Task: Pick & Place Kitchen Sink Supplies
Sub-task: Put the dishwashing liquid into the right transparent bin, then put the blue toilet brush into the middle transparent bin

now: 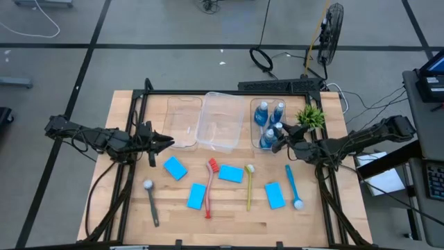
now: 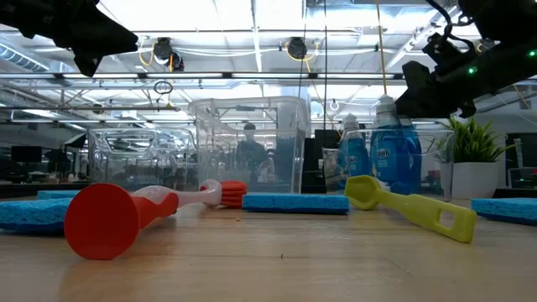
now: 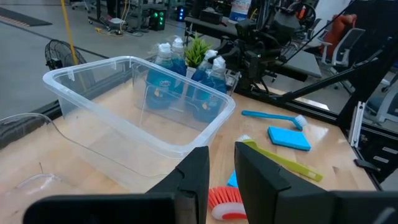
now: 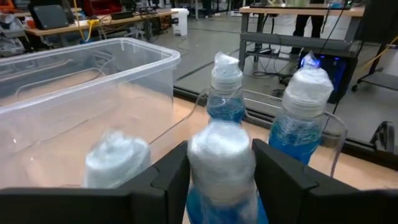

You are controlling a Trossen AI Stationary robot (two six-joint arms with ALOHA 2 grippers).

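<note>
Several blue bottles with silvery tops stand in the clear bin at the back right. My right gripper reaches in over that bin's near end, level, with one bottle's top between its fingers. Blue sponges lie flat on the wooden table. Between them lie a red brush, a yellow-green one, a blue one and a grey one. My left gripper hovers at the left, narrowly open, nothing between its fingers. My right gripper has the silvery top of one blue bottle between its two fingers, one on each side, as far as the wrist view shows. The fingers come in level from the table's right side. The bottle stands upright among the others in the bin.
Two more clear bins stand at the back, a low one and a deep one, beside the bottle bin. A small green plant sits right behind my right gripper. The near strip of the table is free.
</note>
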